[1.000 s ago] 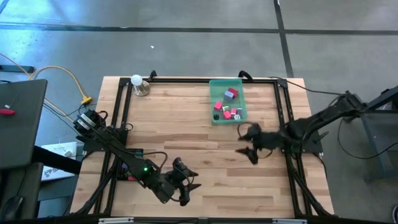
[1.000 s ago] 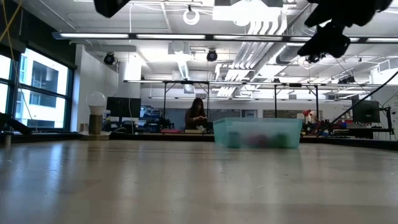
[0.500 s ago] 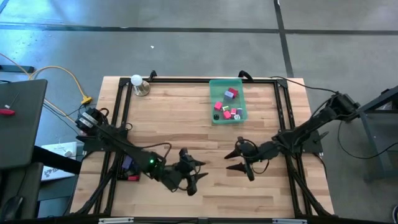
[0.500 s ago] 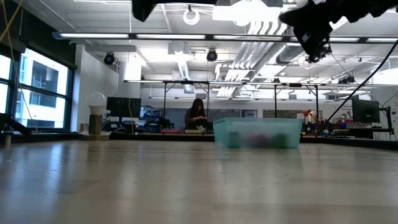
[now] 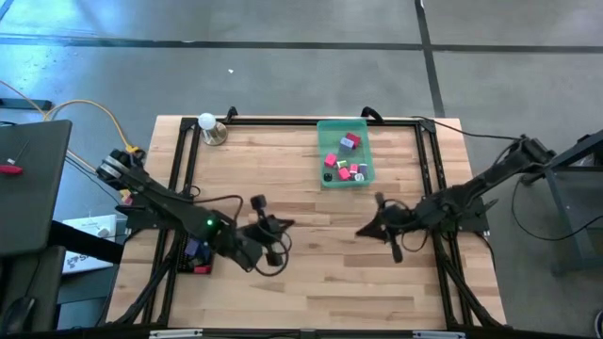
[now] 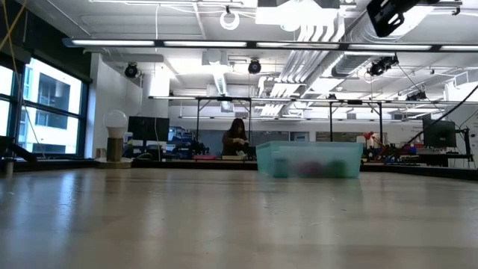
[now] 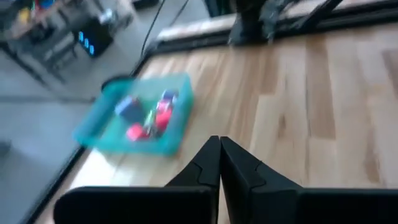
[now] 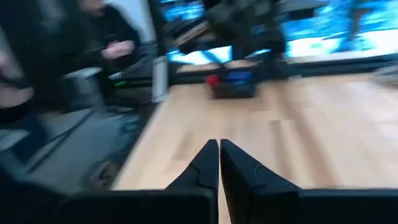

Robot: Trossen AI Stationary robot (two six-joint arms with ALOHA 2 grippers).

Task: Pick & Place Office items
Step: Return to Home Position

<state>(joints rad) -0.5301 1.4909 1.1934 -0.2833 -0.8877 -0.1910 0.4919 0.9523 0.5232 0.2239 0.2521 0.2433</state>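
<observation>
Since the arms were to be sent home, the left gripper (image 5: 271,228) and the right gripper (image 5: 369,230) were noted in the high view over bare table (image 5: 311,282), well apart, with the office items (image 5: 332,162) inside the green tray (image 5: 322,179). In the low view that tray was shown far across the table. In the left wrist view the fingers (image 7: 200,171) were pressed together, empty; in the right wrist view, likewise. A raised retreat clear of the tray was judged safest.
</observation>
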